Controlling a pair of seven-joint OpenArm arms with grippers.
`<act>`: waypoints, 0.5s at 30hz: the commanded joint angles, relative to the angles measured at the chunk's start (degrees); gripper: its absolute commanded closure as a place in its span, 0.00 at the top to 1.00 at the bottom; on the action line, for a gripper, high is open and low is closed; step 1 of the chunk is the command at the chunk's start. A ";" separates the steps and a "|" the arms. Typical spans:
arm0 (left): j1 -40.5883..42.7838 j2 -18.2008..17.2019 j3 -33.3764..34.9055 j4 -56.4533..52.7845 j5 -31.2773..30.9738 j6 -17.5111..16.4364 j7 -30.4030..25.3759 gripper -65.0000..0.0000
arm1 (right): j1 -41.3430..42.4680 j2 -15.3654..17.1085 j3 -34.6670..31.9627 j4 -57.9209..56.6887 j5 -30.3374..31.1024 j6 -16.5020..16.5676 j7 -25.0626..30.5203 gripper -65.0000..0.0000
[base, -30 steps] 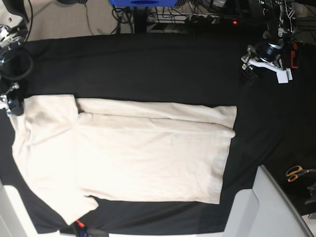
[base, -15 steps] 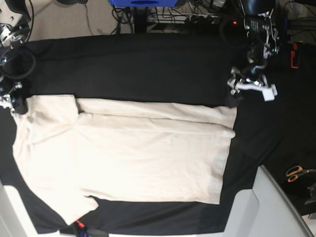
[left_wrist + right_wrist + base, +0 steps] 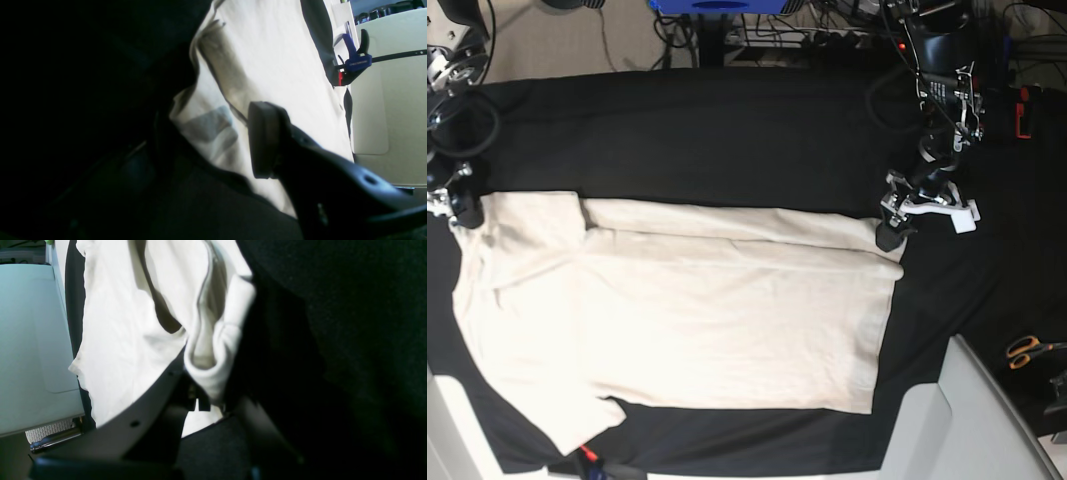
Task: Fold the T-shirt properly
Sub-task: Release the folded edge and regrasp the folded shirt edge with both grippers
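T-shirt (image 3: 707,310) could drag askew — right pincer (image 3: 206,396) pinches its corner, while the left pincer (image 3: 889,232), spread, seemingly straddles the opposite corner.

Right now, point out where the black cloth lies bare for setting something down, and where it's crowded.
The widest bare patch is the black cloth behind the T-shirt, running between both arms. A narrower strip lies right of the hem, toward the orange-handled scissors. It is crowded at the hem's far corner, where the left gripper sits, and at the far corner of the collar end, at the right gripper.
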 commanded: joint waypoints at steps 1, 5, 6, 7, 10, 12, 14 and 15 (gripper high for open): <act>-0.35 -0.44 -0.05 0.34 0.26 0.10 0.39 0.50 | 0.89 1.25 0.03 0.62 1.14 0.54 0.64 0.00; -0.43 -0.44 -0.05 -2.04 0.26 0.19 0.39 0.18 | 0.89 1.25 0.03 0.62 1.14 0.54 0.64 0.00; -0.52 -0.53 -0.05 -3.18 0.26 0.19 0.39 0.10 | 0.89 1.25 0.03 0.62 1.14 0.54 0.64 0.00; -0.61 -0.62 -0.14 -4.32 0.26 0.19 0.39 0.01 | 0.89 1.25 0.03 0.62 1.14 0.54 0.64 0.00; -1.67 -0.79 -0.14 -6.61 0.26 0.19 0.39 0.00 | 0.89 1.25 0.03 0.62 1.14 0.54 0.64 0.00; -1.75 -0.79 -0.14 -6.61 0.26 0.19 0.39 0.00 | 0.89 1.25 0.03 0.62 1.14 0.54 0.64 0.00; -1.67 -0.79 -0.05 -6.43 0.26 0.19 0.74 0.00 | 0.89 1.25 0.03 0.71 1.14 0.54 0.55 0.00; -1.58 -0.88 -0.05 -6.26 0.26 0.19 0.74 0.00 | 0.89 1.34 0.03 0.71 1.14 0.54 0.11 0.00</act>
